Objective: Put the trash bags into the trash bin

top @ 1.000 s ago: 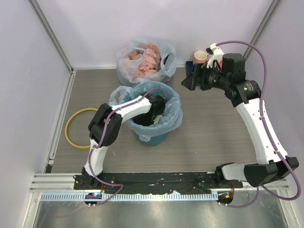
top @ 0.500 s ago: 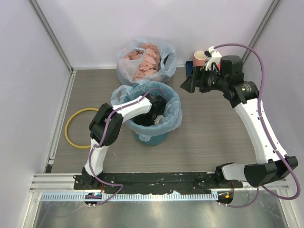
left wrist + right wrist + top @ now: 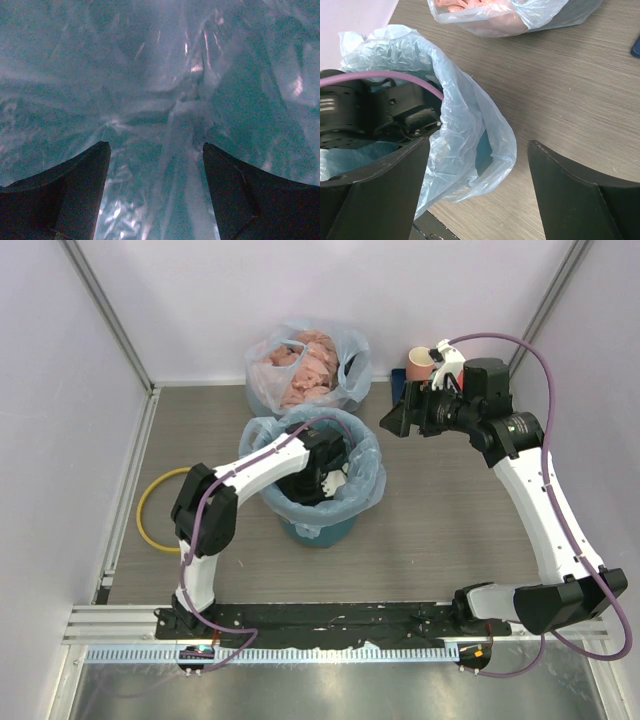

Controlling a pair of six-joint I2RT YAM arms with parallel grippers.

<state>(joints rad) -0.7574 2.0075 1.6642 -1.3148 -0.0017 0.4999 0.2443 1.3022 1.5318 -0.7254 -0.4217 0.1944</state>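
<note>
Inside trash bin [image 3: 316, 530], left gripper [image 3: 155, 146] wide, trash bags [image 3: 368, 472] draping rim, right gripper [image 3: 479, 142] wide

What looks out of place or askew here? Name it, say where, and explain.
The light-blue trash bag sits unevenly: its edge droops low down the outside of the trash bin on one side. A yellow ring lies loose on the table, left of the bin, around nothing.

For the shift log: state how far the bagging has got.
Done: the trash bag lines the trash bin, edge draped over the rim. In hand: the left pincer, open, reaches inside it. Left: probably settling the film; the right pincer hovers open.
</note>
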